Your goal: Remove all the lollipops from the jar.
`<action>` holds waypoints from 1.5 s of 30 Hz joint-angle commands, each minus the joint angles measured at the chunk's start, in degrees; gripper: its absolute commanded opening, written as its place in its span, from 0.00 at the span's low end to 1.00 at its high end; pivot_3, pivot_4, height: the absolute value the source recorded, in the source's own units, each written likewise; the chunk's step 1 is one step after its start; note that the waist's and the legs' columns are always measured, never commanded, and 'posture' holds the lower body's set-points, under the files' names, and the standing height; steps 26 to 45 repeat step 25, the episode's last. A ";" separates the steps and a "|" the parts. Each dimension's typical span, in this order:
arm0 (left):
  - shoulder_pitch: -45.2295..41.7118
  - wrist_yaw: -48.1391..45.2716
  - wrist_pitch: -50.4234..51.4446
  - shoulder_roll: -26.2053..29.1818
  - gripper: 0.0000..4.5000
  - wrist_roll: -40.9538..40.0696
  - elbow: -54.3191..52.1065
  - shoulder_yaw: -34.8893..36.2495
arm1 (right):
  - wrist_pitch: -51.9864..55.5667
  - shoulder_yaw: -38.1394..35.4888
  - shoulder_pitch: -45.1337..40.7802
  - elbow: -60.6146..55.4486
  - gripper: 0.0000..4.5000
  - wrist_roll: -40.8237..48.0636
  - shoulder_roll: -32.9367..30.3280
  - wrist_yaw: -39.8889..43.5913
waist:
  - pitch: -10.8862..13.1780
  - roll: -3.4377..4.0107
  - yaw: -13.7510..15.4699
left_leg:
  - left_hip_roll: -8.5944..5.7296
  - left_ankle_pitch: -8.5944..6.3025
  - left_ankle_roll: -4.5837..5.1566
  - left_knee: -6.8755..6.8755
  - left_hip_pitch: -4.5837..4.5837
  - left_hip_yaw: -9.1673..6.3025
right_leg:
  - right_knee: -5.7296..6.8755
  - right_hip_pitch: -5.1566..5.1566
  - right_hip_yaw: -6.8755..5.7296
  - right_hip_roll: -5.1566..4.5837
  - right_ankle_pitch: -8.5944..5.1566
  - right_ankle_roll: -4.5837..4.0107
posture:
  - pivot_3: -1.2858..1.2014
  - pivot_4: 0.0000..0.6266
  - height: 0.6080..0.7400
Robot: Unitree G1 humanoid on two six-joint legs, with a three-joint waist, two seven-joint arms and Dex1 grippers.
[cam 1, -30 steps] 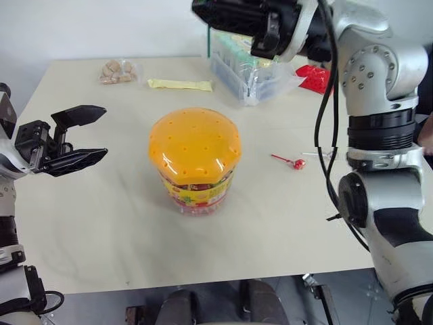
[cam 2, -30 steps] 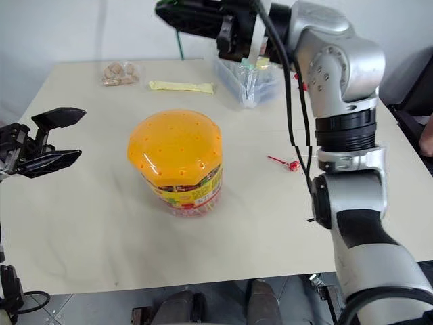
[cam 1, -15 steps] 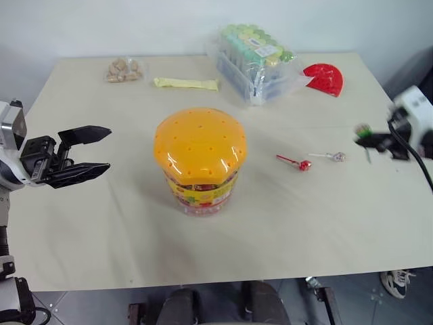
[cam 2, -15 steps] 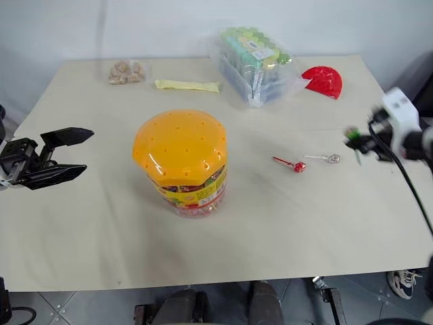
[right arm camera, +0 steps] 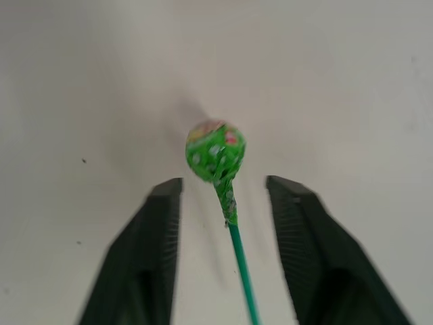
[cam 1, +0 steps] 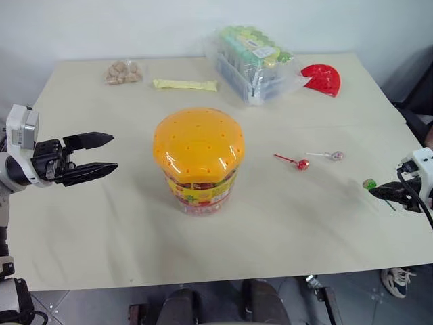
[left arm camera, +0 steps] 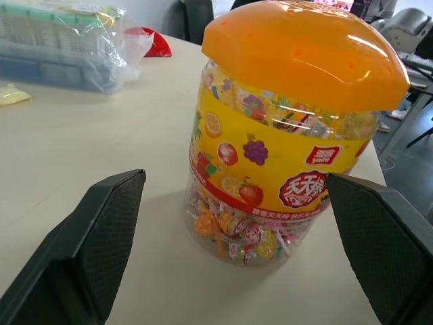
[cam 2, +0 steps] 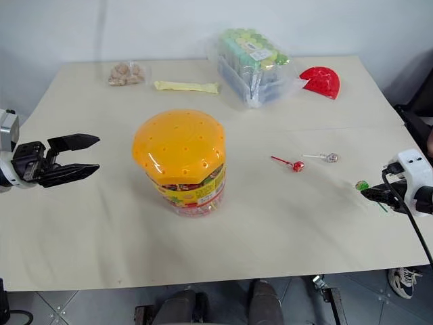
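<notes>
**Green lollipop is getting dropped off on the right side of the table**

Quick one on what's just changed for you. A second ago your right arm was up high over the back of the table, above the pack of green-capped bottles point(cam 1: 254, 54). Now the right gripper point(cam 1: 389, 192) is sitting low near the table's right edge, and its fingers are standing apart with the green-stick lollipop point(right arm camera: 215, 152) between them. In the right wrist view neither finger seems to be pinching the stick, so I'm reading this as the release happening, though I can't say if the head is already resting on the table point(cam 1: 135, 230) or just above it.

Two more lollipops are lying on the table already: the red-stick one point(cam 1: 296, 162) and the white-stick one point(cam 1: 329, 155), close to each other, between the jar and your right gripper.

The jar point(cam 1: 197, 159) is standing upright mid-table with its orange lid point(cam 1: 196, 142) on, and you're still looking at plenty of wrapped sweets through the clear wall in the left wrist view. So you're nowhere near done, I'd say.

Your left gripper point(cam 1: 91, 157) is hanging at the jar's left, well apart from it, fingers spread and empty, pointed level at the tub. It's come down a touch since a second ago.

Next I'd guess you're swinging the right arm back to the jar.
</notes>
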 commanded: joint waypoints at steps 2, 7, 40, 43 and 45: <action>0.78 -0.82 -2.24 0.83 1.00 0.27 -0.35 2.21 | 1.37 -3.84 2.53 -3.18 0.78 1.15 -0.02 -1.58 | 0.00 0.00 0.07 | 0.00 0.00 0.00 0.00 0.00 0.00 | 0.00 0.00 0.00 0.00 0.00 0.00 | 0.52 0.24 1.00; 2.47 -0.90 -1.71 1.29 1.00 -0.54 -1.48 4.01 | 4.61 -12.55 7.69 -15.79 0.99 6.69 4.33 -4.13 | 0.00 0.00 0.03 | 0.00 0.00 0.00 0.00 0.00 0.00 | 0.01 0.00 -0.01 0.00 0.00 0.00 | 0.52 0.24 1.00; 15.29 -1.50 -3.97 -0.59 1.00 -0.75 -1.99 9.48 | -22.82 -1.88 15.34 -33.28 0.99 12.71 13.15 18.02 | -0.03 -0.07 0.03 | -0.03 -0.03 0.06 0.01 0.04 -0.02 | -0.02 0.03 0.07 0.00 0.03 0.05 | 0.52 0.24 1.00; 15.29 -1.50 -3.97 -0.59 1.00 -0.75 -1.99 9.48 | -22.82 -1.88 15.34 -33.28 0.99 12.71 13.15 18.02 | -0.03 -0.07 0.03 | -0.03 -0.03 0.06 0.01 0.04 -0.02 | -0.02 0.03 0.07 0.00 0.03 0.05 | 0.52 0.24 1.00; 15.29 -1.50 -3.97 -0.59 1.00 -0.75 -1.99 9.48 | -22.82 -1.88 15.34 -33.28 0.99 12.71 13.15 18.02 | -0.03 -0.07 0.03 | -0.03 -0.03 0.06 0.01 0.04 -0.02 | -0.02 0.03 0.07 0.00 0.03 0.05 | 0.52 0.24 1.00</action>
